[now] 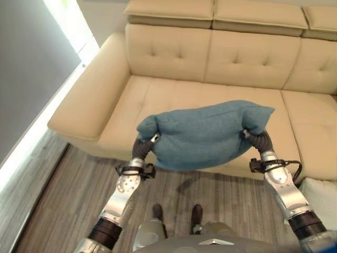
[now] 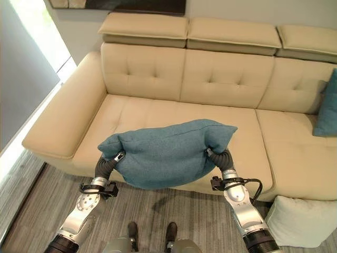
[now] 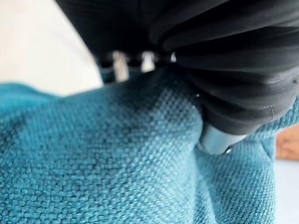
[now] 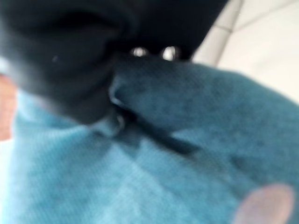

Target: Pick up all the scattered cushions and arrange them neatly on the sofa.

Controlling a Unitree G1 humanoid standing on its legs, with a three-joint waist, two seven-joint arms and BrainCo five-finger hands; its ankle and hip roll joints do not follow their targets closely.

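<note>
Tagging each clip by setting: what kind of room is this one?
Most likely a home living room: a long beige tufted sofa, a grey striped rug before it, and cushions, one teal cushion held up by both hands.

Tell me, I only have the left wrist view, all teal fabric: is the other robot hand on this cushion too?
Observer: Yes, the right robot hand pinches one end of the teal cushion, opposite the left robot hand.
Operator: What is it over?
Observer: It hangs above the front edge of the beige sofa seat, towards the sofa's left end.
Operator: Any cushions left to collect?
Observer: A white cushion lies on the floor by the sofa's right part; a second teal cushion leans against the backrest.
</note>
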